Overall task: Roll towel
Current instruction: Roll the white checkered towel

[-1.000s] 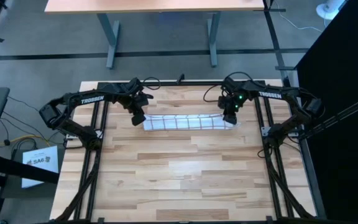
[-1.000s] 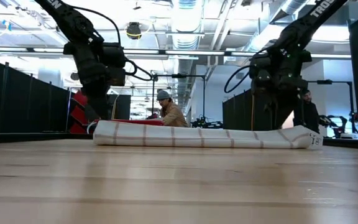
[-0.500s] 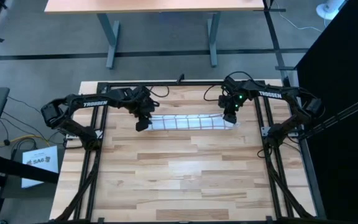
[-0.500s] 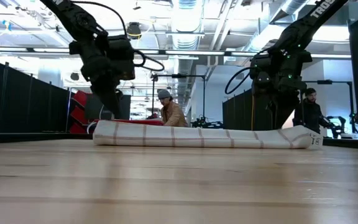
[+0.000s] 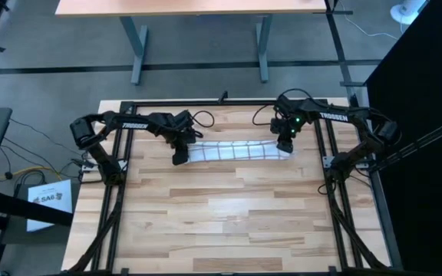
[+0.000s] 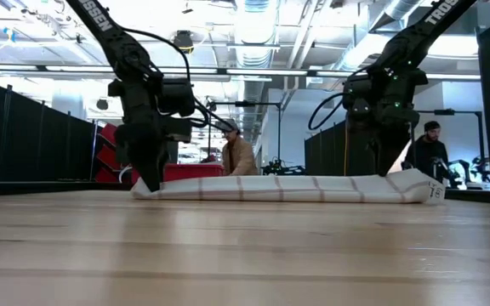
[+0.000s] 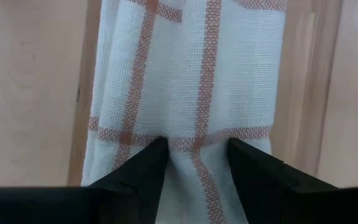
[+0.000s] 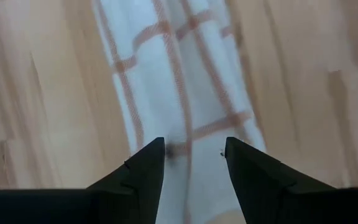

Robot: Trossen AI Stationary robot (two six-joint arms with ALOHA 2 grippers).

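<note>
Currently rolled into a long narrow band, towel [image 5: 235, 151] lying across the far part of the wooden counter [image 5: 229, 222], stretched from side to side between both arms. White cloth crossed by thin reddish-brown grid lines, as seen up close in the wrist views [image 7: 185, 74] [image 8: 179, 81]. Small white tag [image 6: 435, 192] showing at one end in the low view.

Left gripper [image 5: 179, 156] down at the towel's left end, fingers [image 7: 143, 168] partly closed with a fold of cloth bunched and pinched between them. In the low view, same gripper [image 6: 149, 180] pointing straight down onto the end of the roll, tips at counter level.

Right gripper [image 5: 284, 145] at the towel's right end, fingers [image 8: 143, 168] set apart with the cloth running between them; cannot tell whether actually gripping or only straddling the fabric. In the low view, right gripper [image 6: 384, 170] low over the roll, just inward of the tagged end.

Beyond the counter, two people in the room: one [image 6: 239, 155] behind the middle of the towel, another [image 6: 430, 157] standing off to the side near dark partitions.
</note>
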